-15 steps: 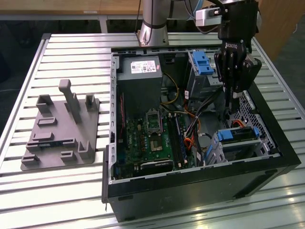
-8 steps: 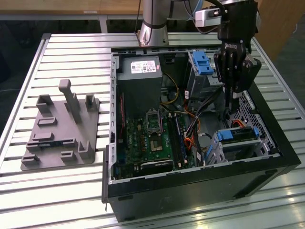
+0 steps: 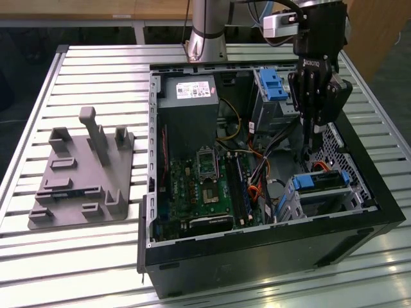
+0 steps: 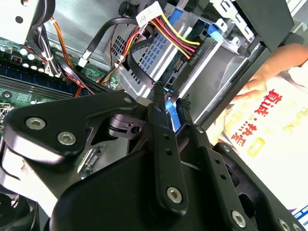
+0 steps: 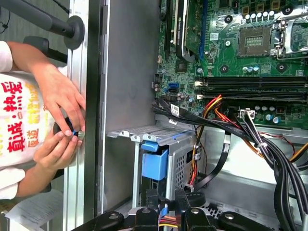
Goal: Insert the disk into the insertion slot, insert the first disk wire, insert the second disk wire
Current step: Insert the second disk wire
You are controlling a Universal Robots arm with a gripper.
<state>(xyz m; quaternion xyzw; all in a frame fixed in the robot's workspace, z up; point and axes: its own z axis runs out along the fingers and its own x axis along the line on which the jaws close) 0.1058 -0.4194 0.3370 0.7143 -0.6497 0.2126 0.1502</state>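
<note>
Disk (image 3: 316,181): seated in the insertion slot (image 3: 329,204), lower right of the exterior view.
Step in hand: judged to be a disk wire (image 4: 169,113) insertion.
End effector (image 3: 307,153): just above the disk, fingers nearly closed, apparently pinching the wire's small blue connector.
Requirement: connector squared to the disk's socket, loose cables clear.
Surroundings: open computer case (image 3: 257,269) on the table (image 3: 96,256); a person's hands (image 5: 60,120) beside it.

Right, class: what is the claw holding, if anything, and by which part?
A small blue connector, pinched by its sides between the tips of the claw; which wire it ends cannot be told.
</note>
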